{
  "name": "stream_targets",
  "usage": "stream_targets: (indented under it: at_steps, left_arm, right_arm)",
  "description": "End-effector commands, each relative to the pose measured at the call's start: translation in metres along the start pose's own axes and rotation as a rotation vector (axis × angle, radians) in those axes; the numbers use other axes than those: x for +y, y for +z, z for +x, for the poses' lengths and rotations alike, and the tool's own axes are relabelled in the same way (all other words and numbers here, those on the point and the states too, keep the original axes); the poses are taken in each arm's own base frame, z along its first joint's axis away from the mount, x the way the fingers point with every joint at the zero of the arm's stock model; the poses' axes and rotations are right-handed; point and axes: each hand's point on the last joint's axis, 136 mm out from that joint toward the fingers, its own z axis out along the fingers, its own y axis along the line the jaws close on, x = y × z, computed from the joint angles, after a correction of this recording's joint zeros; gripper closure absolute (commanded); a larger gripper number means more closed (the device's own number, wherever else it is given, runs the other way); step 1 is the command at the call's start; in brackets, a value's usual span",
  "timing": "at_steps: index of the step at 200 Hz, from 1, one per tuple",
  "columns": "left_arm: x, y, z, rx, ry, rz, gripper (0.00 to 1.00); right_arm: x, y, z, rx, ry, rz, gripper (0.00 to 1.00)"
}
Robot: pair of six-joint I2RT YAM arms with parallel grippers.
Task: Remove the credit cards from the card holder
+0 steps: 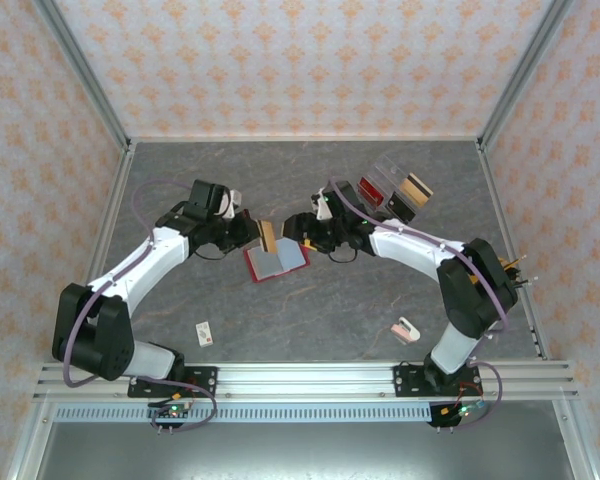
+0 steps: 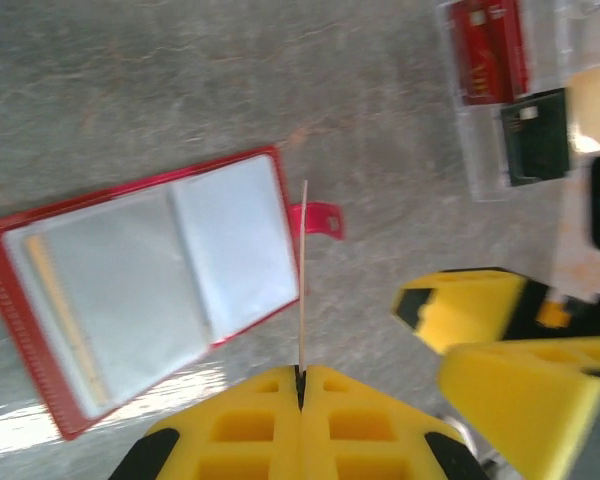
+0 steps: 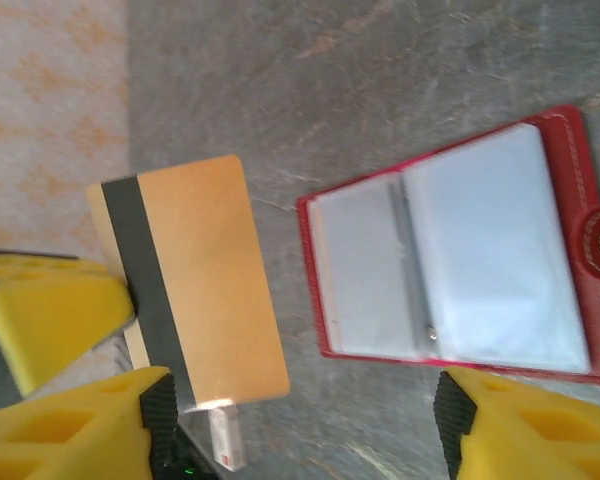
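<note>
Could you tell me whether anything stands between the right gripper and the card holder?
Nothing visible does: the open right gripper faces the card holder directly; the tan card in the left gripper stands aside.

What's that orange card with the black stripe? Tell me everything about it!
The credit card is a thin, flat rectangle that looks like plastic. It is yellowish-orange, with rounded corners and one black stripe running near a long edge. The left gripper is shut on one edge and holds it in the air. It is outside the open red card holder, which lies on the grey table. Nothing else seems to touch it.
</note>
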Motion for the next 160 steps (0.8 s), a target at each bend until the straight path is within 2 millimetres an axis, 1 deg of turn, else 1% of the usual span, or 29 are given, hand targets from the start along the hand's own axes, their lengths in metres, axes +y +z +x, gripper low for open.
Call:
stream_targets:
  at_steps: [1, 15, 41, 54, 67, 97, 135, 160]
  left_arm:
    - [-0.034, -0.012, -0.004, -0.011, -0.005, 0.164, 1.00]
    - [-0.043, -0.016, -0.007, -0.010, -0.008, 0.214, 1.00]
    - [-0.061, -0.020, -0.011, -0.006, -0.028, 0.317, 1.00]
    - [-0.067, -0.023, -0.014, -0.014, -0.028, 0.347, 1.00]
    - [-0.068, -0.024, -0.016, -0.019, -0.031, 0.356, 1.00]
    - [-0.070, -0.024, -0.017, -0.018, -0.038, 0.368, 1.00]
    - [-0.065, -0.025, -0.018, -0.023, -0.045, 0.354, 1.00]
    - [-0.061, -0.023, -0.017, -0.018, -0.050, 0.344, 1.00]
  right_arm:
    - [0.027, -0.014, -0.016, -0.048, 0.010, -0.163, 0.22]
    - [0.035, -0.019, -0.021, -0.060, 0.024, -0.225, 0.19]
    - [0.049, -0.025, -0.029, -0.064, 0.059, -0.329, 0.19]
    - [0.055, -0.028, -0.032, -0.068, 0.075, -0.368, 0.20]
    - [0.063, -0.031, -0.035, -0.070, 0.084, -0.416, 0.23]
    - [0.078, -0.036, -0.036, -0.059, 0.083, -0.492, 0.35]
    - [0.082, -0.041, -0.034, -0.062, 0.053, -0.509, 0.49]
    - [0.085, -0.044, -0.035, -0.068, 0.030, -0.500, 0.66]
